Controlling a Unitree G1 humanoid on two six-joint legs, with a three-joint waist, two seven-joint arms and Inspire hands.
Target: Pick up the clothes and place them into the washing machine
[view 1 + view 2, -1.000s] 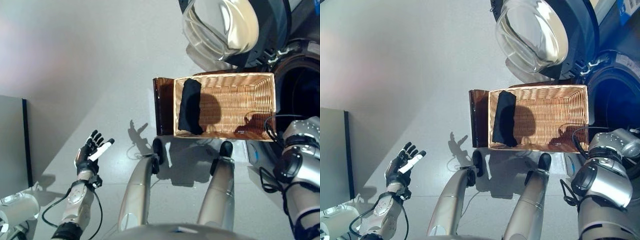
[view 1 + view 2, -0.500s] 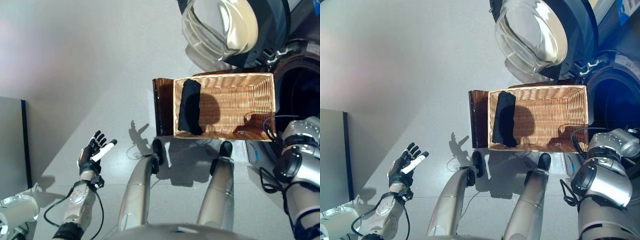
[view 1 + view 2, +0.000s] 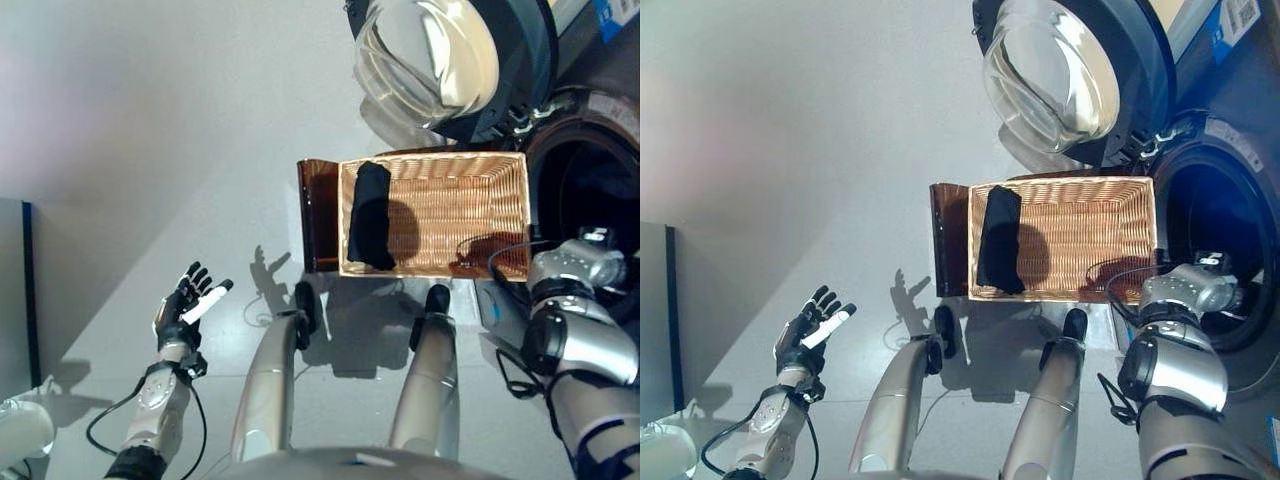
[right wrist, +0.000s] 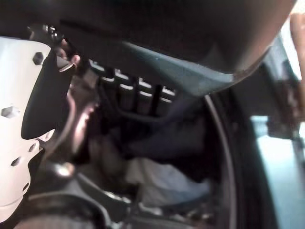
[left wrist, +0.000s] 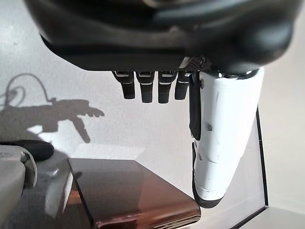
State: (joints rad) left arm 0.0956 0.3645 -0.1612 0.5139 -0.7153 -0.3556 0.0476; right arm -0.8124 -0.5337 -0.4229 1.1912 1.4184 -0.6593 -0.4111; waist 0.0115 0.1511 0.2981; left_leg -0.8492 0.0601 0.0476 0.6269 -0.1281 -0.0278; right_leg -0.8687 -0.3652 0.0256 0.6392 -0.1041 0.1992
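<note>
The right arm reaches into the washing machine's drum opening (image 3: 1200, 215), and its right hand (image 4: 138, 95) is inside, fingers straight and loose over what looks like pale and dark clothes (image 4: 167, 183) lying in the drum; it grips nothing I can make out. Just beside that arm sits the wicker basket (image 3: 470, 165), with one black garment (image 3: 370, 215) draped at its far end. The left hand (image 3: 185, 305) hangs well apart, spread open and empty.

No legible text, numbers or signs. Blue label (image 3: 1236, 20) on washing machine (image 3: 1200, 150) bears print, too small to read.
</note>
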